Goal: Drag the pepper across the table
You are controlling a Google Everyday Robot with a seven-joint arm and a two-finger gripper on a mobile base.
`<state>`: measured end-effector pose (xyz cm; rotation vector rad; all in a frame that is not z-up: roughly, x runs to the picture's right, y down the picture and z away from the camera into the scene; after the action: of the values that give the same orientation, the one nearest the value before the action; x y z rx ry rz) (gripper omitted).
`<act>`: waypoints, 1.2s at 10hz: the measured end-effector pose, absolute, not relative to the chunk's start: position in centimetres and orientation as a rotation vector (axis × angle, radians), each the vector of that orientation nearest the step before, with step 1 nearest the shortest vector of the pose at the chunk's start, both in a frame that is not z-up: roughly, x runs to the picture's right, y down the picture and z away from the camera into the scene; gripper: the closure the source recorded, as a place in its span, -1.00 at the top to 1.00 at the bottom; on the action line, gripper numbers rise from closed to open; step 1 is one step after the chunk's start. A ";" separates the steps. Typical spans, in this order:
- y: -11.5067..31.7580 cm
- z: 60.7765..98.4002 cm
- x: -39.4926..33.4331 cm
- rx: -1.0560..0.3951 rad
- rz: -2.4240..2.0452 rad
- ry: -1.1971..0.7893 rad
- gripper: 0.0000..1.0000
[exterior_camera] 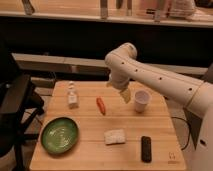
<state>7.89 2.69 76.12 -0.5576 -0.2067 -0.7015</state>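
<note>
Hand (124, 94) fingers apart, pointing down over table (160, 122), between pepper (101, 105) and white cup (142, 100)

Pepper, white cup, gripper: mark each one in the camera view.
pepper (101, 105): camera view, middle of its red body.
white cup (141, 101): camera view, front of its wall.
gripper (124, 95): camera view, between its fingertips, above the table (90, 150) between pepper and cup.
</note>
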 end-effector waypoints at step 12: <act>4.4 79.4 3.6 -0.564 -0.844 -0.313 0.60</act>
<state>3.64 4.36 79.38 -0.5641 -0.3130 -0.8444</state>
